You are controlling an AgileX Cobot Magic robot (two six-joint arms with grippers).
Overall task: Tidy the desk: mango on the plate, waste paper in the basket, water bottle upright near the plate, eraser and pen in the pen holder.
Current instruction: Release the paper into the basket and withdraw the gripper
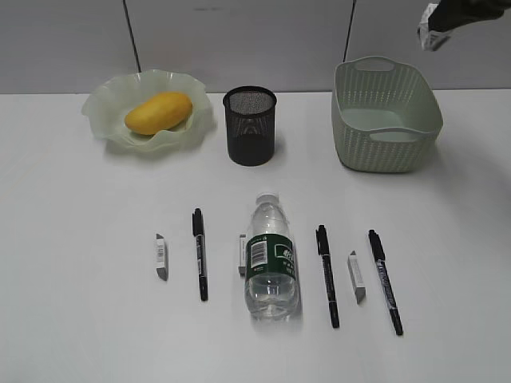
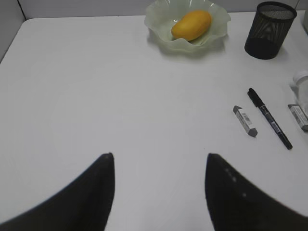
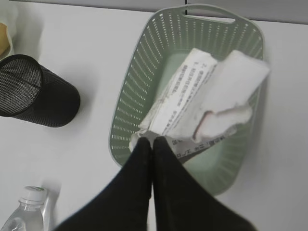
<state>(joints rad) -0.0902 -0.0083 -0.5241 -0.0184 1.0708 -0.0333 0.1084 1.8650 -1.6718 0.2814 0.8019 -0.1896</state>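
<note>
Two grippers, waste paper pinched over the basket
Exterior: right gripper (image 1: 432, 33) is hanging above the basket (image 1: 385, 116), water bottle (image 1: 270, 259) lying cap away. Left wrist: left gripper (image 2: 159, 190) is hovering spread. Right wrist: fingers (image 3: 144, 159) are pinching waste paper (image 3: 202, 103), slanting over the basket

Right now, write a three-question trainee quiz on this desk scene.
1. True or false: the mango lies on the plate.
2. How many pens lie on the desk?
3. The right tool grips the waste paper above: A) the pen holder, B) the basket, C) the water bottle.

Key:
1. True
2. Three
3. B
</note>
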